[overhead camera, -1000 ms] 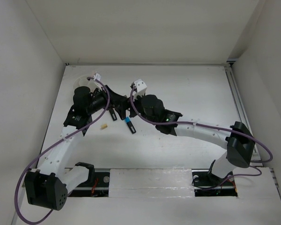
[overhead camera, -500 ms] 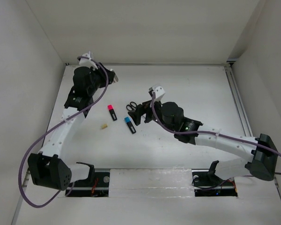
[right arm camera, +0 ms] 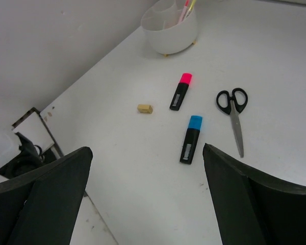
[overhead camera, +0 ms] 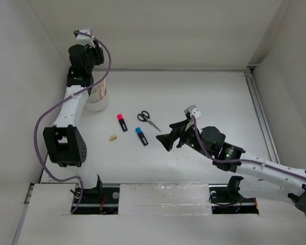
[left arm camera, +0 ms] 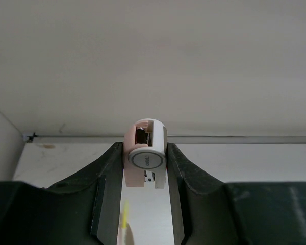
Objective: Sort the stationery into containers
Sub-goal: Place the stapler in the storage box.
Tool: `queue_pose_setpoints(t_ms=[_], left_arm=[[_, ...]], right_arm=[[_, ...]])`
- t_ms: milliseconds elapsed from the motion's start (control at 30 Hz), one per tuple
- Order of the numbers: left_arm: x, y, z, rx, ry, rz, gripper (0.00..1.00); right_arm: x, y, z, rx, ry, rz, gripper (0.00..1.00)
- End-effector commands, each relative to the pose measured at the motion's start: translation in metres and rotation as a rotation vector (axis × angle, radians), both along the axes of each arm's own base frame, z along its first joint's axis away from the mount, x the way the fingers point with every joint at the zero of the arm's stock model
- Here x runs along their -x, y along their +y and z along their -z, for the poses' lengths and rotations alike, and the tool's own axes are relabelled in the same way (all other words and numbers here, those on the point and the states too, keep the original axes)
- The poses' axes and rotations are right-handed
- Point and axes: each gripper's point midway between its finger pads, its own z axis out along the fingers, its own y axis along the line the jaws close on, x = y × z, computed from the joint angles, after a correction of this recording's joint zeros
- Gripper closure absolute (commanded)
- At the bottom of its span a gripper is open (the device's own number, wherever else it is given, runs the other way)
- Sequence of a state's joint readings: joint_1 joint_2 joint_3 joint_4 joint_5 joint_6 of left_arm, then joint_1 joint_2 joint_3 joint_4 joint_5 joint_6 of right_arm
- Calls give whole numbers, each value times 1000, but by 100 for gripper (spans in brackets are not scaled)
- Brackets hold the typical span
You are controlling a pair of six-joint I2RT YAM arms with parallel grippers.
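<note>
My left gripper [overhead camera: 92, 53] is raised high at the far left, above the round white tub [overhead camera: 96, 100]. In the left wrist view it [left arm camera: 145, 164] is shut on a small pink-and-white block [left arm camera: 145, 159]. A yellow and a pink pencil [right arm camera: 186, 9] stand in the tub [right arm camera: 169, 30]. On the table lie the pink highlighter [overhead camera: 122, 122], blue highlighter [overhead camera: 141, 136], scissors [overhead camera: 149, 121] and beige eraser [overhead camera: 112, 137]. My right gripper [overhead camera: 166, 141] is open and empty, above the table just right of the blue highlighter [right arm camera: 190, 139].
White walls close the table on the left, back and right. The tub stands close to the left wall. A metal rail [overhead camera: 163, 196] runs along the near edge by the arm bases. A blurred yellow pencil tip [left arm camera: 123, 220] shows below my left jaws.
My left arm has swung up and to the far left, carrying the block over the tub. My right arm has drawn back from the scissors toward the near right, uncovering the items.
</note>
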State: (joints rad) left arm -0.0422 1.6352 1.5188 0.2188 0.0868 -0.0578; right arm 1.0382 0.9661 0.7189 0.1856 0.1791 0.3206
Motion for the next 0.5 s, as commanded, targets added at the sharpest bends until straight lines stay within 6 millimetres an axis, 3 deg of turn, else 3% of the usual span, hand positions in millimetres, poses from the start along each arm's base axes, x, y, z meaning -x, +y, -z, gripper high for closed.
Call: queue_pose_setpoints(t_ms=[0,33,133,467], left_arm=[[-22,27,-33,-74,-112,28,100],[-34,39,-24,-48,-94,27,100],[-47,50,-9,-36,-75,15,100],[-83,54,64,-62,-4,47,100]], right_arm=[[20,6,0,-43,24,-93,4],[23,5,3,-41,26,-104,4],[25,10,10,-25,38,-129,4],[39,38,22,-12,70,-264,4]])
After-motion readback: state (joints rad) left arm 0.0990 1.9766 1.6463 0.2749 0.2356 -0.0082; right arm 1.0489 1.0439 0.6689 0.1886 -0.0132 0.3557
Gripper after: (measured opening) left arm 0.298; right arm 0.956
